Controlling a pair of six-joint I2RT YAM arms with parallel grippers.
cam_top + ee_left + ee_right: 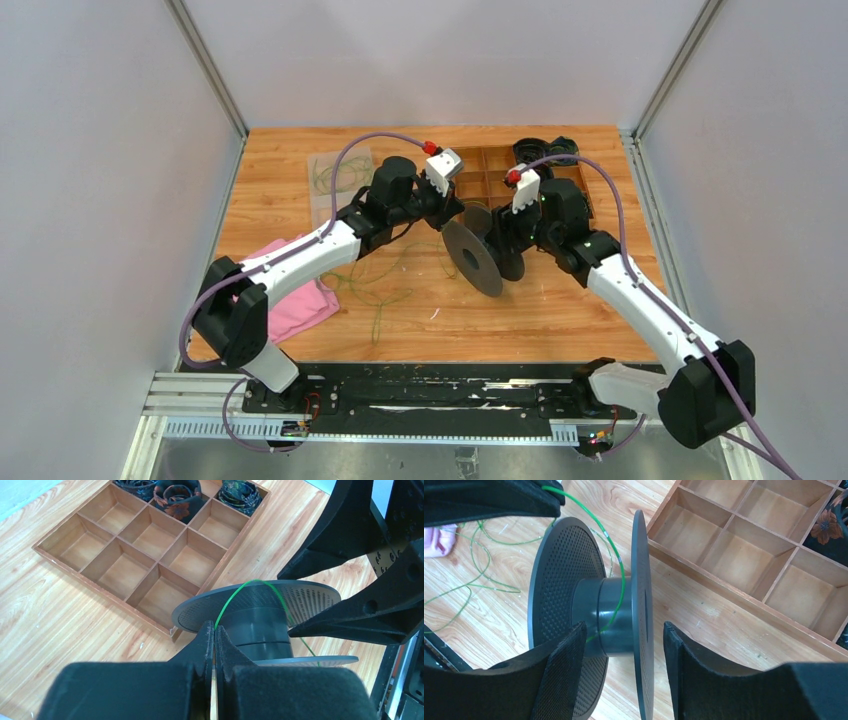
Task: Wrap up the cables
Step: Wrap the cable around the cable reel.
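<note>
Left gripper (214, 642) pinched fully closed on the green cable (248, 581); slack lies loose on the table (560, 310); cable arcs over a flange of the black spool (260, 625) to its hub; right gripper (625, 630) partly open, jaws astride one flange, gaps showing.

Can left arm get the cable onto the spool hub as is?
Probably yes. Left gripper, shut on the cable, sits beside the spool; right gripper straddles one flange only, hub gap looks open.
</note>
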